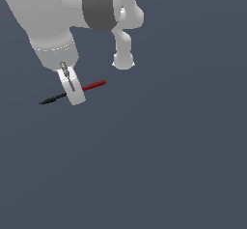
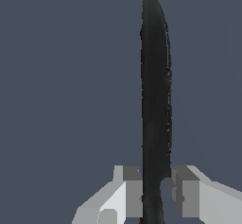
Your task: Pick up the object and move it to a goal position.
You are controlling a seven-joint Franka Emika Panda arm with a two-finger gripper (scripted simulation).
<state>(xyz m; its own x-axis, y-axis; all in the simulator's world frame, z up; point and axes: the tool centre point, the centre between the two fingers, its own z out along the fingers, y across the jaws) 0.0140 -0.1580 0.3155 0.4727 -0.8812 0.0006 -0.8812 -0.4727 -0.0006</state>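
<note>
The thin stick-like object [image 1: 94,85], black and tapered at one end, red at the other, lies crosswise between the pale grey two-fingered gripper [image 1: 73,93], the fingers open around its middle where black meets red. In the wrist view the black blade [image 2: 156,95] runs straight out from between the pads. The grasp is not yet made; whether the object is lifted off the dark grey-blue surface [image 1: 169,165] I cannot tell, and no goal marker shows. The white arm [image 1: 48,25] slants down from the exterior view's upper left.
</note>
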